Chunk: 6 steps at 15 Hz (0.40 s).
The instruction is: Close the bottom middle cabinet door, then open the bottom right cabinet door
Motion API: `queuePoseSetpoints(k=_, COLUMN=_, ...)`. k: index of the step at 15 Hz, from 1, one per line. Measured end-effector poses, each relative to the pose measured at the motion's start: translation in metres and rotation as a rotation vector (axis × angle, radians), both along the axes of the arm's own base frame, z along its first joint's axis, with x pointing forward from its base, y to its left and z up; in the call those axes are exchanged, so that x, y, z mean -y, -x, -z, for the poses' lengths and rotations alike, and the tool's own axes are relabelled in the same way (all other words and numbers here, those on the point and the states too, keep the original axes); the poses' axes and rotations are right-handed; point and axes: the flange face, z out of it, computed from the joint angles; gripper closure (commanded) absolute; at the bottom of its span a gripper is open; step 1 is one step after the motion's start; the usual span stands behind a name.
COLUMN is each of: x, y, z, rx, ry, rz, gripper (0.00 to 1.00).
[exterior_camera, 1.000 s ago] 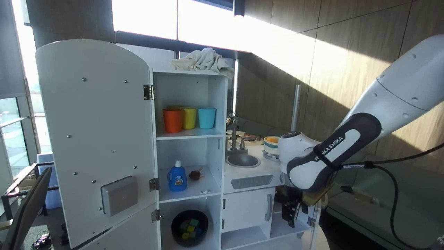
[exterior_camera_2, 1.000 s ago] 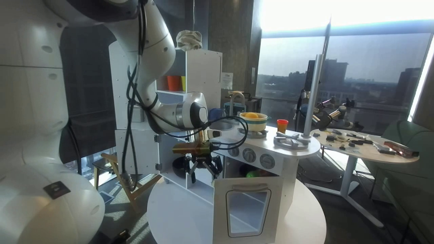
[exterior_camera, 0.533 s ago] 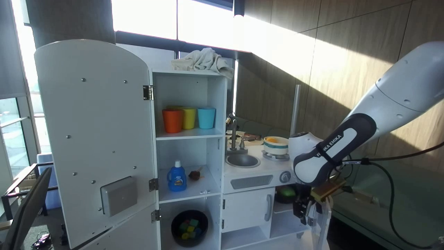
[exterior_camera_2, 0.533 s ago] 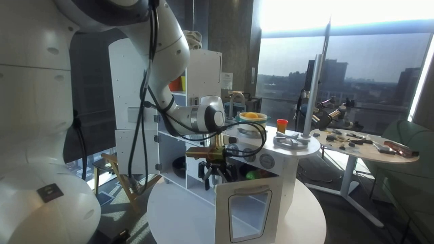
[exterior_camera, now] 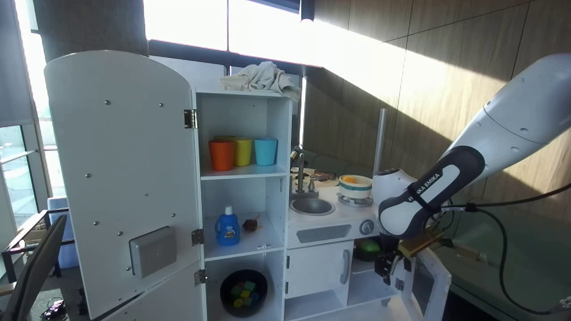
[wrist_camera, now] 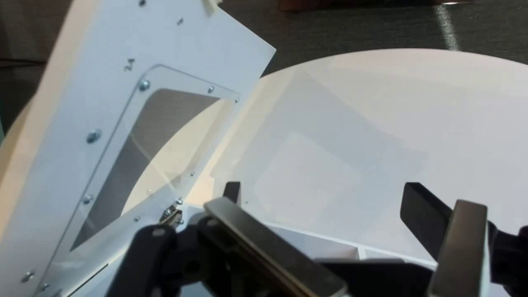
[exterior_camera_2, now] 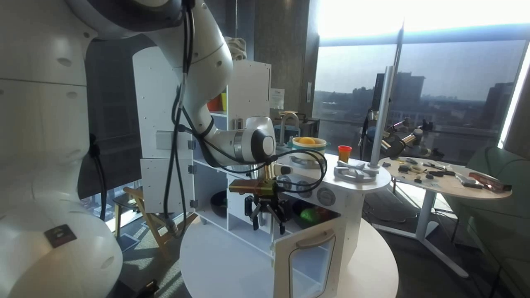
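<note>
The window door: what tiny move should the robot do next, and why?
Probably ease the gripper back, away from the window door: that door already stands wide open, the plain door is shut, and the gripper's jaws are apart, holding nothing.

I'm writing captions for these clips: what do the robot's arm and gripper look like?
The arm is white and rounded, with black bands, a black strap and partly covered FRANKA EMIKA lettering. Black cables run along its outside. The gripper is black, with two slim fingers and greyish, metallic-looking strips; an amber-coloured block sits just above it.
</note>
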Motion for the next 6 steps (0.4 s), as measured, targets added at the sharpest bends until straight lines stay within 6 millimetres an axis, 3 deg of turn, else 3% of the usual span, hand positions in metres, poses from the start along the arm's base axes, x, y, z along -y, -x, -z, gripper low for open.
queuePoseSetpoints(k=6, x=-0.015, y=-0.011, z=0.0, rx=0.091, ry=-0.025, rz=-0.051, gripper=0.0)
